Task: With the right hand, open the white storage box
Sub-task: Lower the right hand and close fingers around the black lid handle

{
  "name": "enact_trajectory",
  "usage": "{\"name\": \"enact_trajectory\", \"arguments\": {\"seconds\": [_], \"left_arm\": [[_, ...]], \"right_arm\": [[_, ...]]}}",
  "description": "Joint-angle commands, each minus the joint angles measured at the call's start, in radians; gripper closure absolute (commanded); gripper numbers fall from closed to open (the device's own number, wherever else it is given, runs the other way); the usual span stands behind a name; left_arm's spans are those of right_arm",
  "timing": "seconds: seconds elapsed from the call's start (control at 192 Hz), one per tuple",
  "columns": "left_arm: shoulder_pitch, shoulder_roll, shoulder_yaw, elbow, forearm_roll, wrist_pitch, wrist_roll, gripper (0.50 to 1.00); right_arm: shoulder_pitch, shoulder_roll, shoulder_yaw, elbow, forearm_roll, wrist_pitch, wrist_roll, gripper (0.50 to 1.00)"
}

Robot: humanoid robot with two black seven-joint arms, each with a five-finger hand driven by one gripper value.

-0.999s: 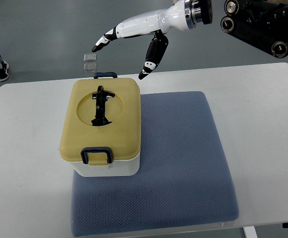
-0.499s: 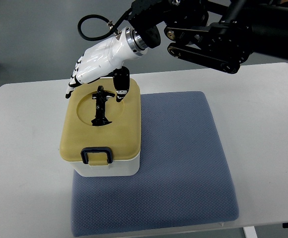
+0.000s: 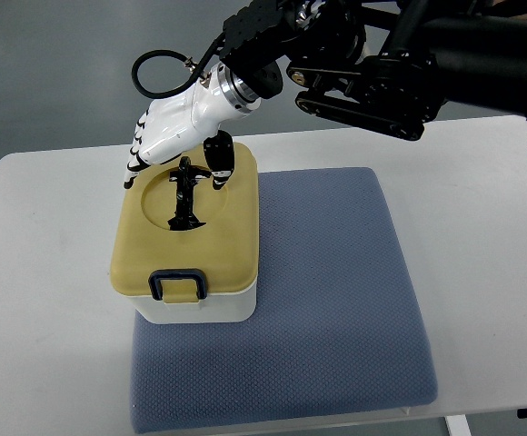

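Fingers of the white right hand (image 3: pixel 174 136) are hanging spread and holding nothing, because I am hovering it over the far end of the tan lid (image 3: pixel 187 222), thumb beside the black folding handle (image 3: pixel 185 193). I am keeping the white storage box (image 3: pixel 195 304) closed on the blue-grey padded mat (image 3: pixel 336 300) atop the white table (image 3: pixel 491 236), front latch (image 3: pixel 178 283) down, judging the black handle comes first.

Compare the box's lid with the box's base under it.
The lid is mustard yellow; the base is white. The lid shows its whole top, with a round recess and a black handle; the base shows only a low front wall. The right hand hovers over the lid, not the base. Both have rounded corners.
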Motion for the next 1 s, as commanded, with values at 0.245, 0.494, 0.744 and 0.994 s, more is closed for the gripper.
{"name": "enact_trajectory", "arguments": {"seconds": [0.245, 0.494, 0.744, 0.994], "left_arm": [[0.0, 0.0, 0.0, 0.0, 0.0, 0.0, 0.0, 0.5], [0.0, 0.0, 0.0, 0.0, 0.0, 0.0, 0.0, 0.5], [0.0, 0.0, 0.0, 0.0, 0.0, 0.0, 0.0, 0.5], [0.0, 0.0, 0.0, 0.0, 0.0, 0.0, 0.0, 0.5]], "right_arm": [[-0.012, 0.002, -0.033, -0.012, -0.003, -0.051, 0.0, 0.574], [-0.024, 0.005, -0.033, -0.017, -0.003, -0.068, 0.0, 0.662], [-0.04, 0.017, -0.037, -0.022, -0.004, -0.087, 0.0, 0.671], [-0.046, 0.017, -0.037, -0.023, -0.004, -0.093, 0.0, 0.781]]}}
